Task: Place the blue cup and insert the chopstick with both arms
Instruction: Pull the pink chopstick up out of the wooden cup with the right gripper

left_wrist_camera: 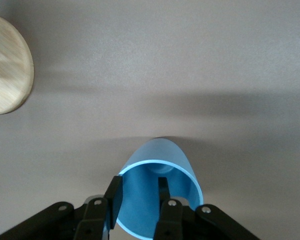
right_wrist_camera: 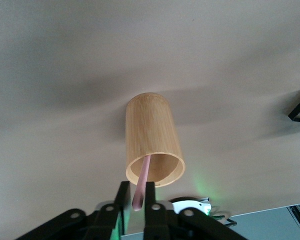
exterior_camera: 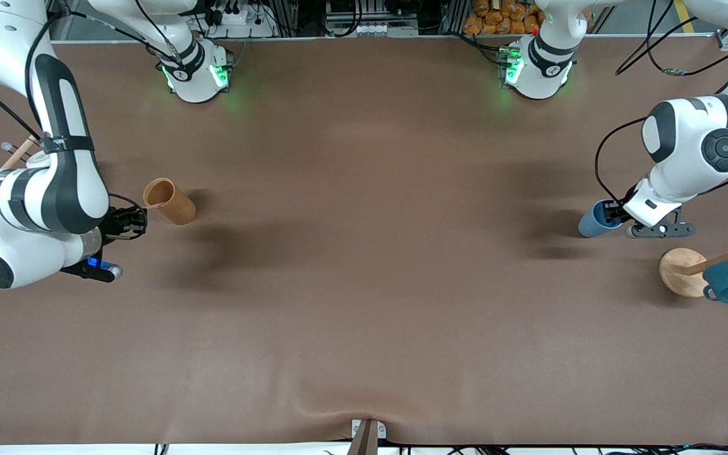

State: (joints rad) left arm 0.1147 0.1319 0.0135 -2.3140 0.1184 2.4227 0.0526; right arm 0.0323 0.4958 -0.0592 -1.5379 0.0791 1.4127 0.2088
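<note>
Blue cup [left_wrist_camera: 157, 192] is clamped by its rim in the left tool [left_wrist_camera: 140, 202], near the wooden disc [left_wrist_camera: 7, 70]. Chopstick [right_wrist_camera: 141, 182], standing in the brown cup [right_wrist_camera: 152, 135], is pinched by the right tool [right_wrist_camera: 136, 197]. Risk: rim grip slipping during placement; brown cup toppled by drag.

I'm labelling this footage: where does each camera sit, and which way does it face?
Front view: high across the table, facing both arm bases; shows left gripper and right gripper.
Left wrist view: on the left wrist; its fingers pinch the blue cup wall.
Right wrist view: on the right wrist; fingers clamp the chopstick in the brown cup.
Shared: both cups also appear in the front view.
</note>
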